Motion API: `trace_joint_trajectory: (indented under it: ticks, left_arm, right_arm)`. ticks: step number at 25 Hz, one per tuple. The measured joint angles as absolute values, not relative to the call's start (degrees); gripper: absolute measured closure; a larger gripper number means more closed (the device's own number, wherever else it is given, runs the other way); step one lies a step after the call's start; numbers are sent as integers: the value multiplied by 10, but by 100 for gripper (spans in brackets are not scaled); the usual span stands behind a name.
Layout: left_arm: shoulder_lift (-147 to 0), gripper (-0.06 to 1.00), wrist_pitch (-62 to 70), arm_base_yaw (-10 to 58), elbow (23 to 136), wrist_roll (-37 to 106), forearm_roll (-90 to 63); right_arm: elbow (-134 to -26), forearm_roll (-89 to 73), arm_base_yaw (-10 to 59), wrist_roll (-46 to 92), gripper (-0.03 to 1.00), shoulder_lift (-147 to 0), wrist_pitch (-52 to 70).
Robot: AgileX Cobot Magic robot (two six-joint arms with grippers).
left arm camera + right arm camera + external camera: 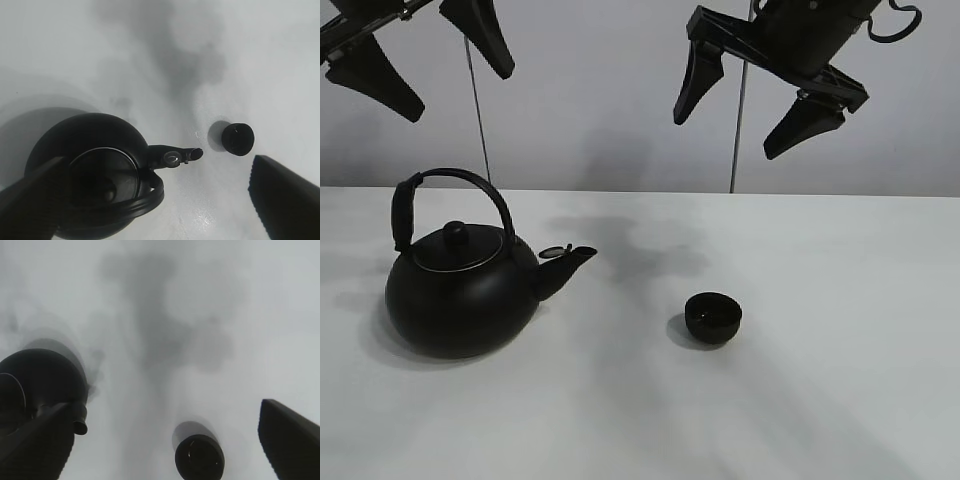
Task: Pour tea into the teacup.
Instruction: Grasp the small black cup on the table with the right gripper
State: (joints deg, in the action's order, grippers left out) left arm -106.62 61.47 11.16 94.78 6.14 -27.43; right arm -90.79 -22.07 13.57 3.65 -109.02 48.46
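The left tool [461, 93] is hanging high above the white desk [840, 420], its two black fingers spread wide and grasping nothing. The right tool [727, 135] is released in the same way. Below the left tool, the big round black kettle [460, 295] is standing upright. Its arched black handle [455, 176] is running in one line with the spout [570, 262]. The spout is pointing right, toward the small glossy black bowl-like teacup [712, 317], which is sitting well apart from the kettle, nearer the right tool. In my judgement the left arm is the nearer one for taking the handle.
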Motion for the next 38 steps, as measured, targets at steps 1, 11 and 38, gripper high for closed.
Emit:
trace_joint_trajectory:
  ticks: [1, 11, 38]
  left_arm:
    - [-1066, 25, 615, 112, 948, 61, -274]
    - [-1066, 25, 615, 112, 948, 61, -274]
    - [-1066, 25, 614, 112, 948, 61, -273]
  right_arm:
    - [-908, -221, 136, 36, 27, -1090, 485]
    - [-908, -221, 136, 37, 27, -1090, 481]
    - [-783, 21, 261, 11, 27, -1169, 433]
